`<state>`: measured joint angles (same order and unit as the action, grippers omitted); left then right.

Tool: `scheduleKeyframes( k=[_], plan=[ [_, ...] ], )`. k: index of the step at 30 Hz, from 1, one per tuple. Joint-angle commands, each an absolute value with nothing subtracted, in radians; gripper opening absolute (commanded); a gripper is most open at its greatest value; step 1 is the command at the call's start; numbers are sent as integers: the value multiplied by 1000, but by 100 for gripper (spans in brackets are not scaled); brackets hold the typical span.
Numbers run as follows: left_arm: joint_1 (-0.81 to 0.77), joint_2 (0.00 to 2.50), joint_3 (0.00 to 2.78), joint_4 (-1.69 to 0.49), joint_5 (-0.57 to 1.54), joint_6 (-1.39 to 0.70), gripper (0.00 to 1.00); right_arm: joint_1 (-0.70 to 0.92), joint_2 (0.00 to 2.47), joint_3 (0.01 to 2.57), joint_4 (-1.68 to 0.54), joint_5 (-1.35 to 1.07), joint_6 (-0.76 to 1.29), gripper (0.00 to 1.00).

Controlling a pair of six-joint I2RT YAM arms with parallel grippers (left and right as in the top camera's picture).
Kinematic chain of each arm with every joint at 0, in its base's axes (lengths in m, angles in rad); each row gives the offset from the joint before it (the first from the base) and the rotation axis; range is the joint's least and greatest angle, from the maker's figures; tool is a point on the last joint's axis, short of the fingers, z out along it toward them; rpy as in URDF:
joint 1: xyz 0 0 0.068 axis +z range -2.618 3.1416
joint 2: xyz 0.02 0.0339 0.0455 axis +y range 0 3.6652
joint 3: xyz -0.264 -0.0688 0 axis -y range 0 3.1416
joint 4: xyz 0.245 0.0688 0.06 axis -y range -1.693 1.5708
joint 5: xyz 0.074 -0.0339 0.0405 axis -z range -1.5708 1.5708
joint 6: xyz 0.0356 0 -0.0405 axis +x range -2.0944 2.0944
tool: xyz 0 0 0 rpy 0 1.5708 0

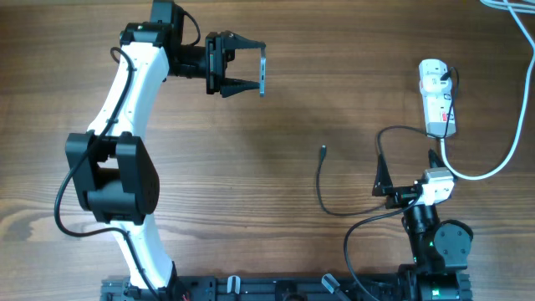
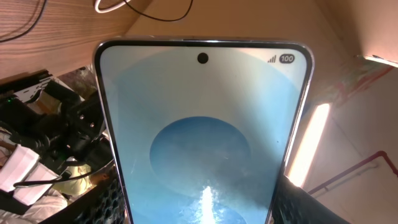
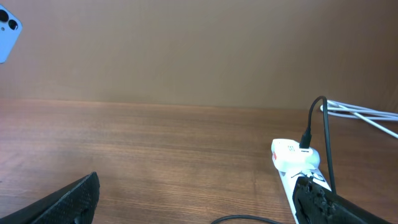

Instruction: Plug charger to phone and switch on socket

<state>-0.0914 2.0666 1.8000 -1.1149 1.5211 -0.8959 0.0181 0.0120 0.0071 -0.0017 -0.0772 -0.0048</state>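
My left gripper (image 1: 242,65) is shut on the phone (image 1: 262,73) and holds it edge-on above the table's far middle. In the left wrist view the phone's blue screen (image 2: 202,124) fills the frame between the fingers (image 2: 202,214). The white socket (image 1: 436,99) lies at the far right, with the charger's black plug in it (image 3: 305,140). The thin black charger cable (image 1: 320,188) loops across the table, and its loose tip (image 1: 323,150) lies mid-table. My right gripper (image 1: 410,170) is open and empty just in front of the socket (image 3: 292,155). Its fingers (image 3: 202,205) are spread wide.
A thick white cord (image 1: 501,163) runs from the socket's near end out to the right and up past the far right edge. The phone's light blue back shows at the top left of the right wrist view (image 3: 6,25). Bare wooden table lies between the arms.
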Motion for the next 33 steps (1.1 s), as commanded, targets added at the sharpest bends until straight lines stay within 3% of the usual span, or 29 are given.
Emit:
scheduleKeyframes(
  k=[1,4,6,10,14,17,20,23,25,27,28,30,33],
  plan=[
    [-94,2042,1802,-1116,1577,-878,60,23,7,5,1,-65,3,100],
    [-93,2042,1802,-1116,1577,-878,60,23,7,5,5,-98,27,100],
    [-94,2042,1802,-1116,1577,-878,60,23,7,5,22,-265,266,100],
    [-94,2042,1802,-1116,1577,-898,60,23,7,6,36,-312,850,100],
    [-94,2042,1802,-1116,1577,-899,59,23,7,44,57,-566,792,100],
    [-91,2042,1802,-1116,1577,-922,59,23,39,219,-62,-582,704,99],
    [-94,2042,1802,-1116,1577,-921,59,23,234,559,-477,-461,502,100],
    [-94,2042,1802,-1116,1577,-921,59,23,523,860,-775,-359,502,100],
    [-94,2042,1802,-1116,1577,-921,60,23,631,904,-794,-499,589,100],
    [-94,2042,1802,-1116,1577,-920,59,23,718,909,-692,-772,523,99],
    [-94,2042,1802,-1116,1577,-920,60,28,746,926,-700,-779,533,99],
    [-94,2042,1802,-1116,1577,-920,60,87,831,1036,-821,-710,490,99],
    [-99,2042,1802,-1116,1577,-920,58,305,1042,1358,-1146,-301,457,99]
  ],
)
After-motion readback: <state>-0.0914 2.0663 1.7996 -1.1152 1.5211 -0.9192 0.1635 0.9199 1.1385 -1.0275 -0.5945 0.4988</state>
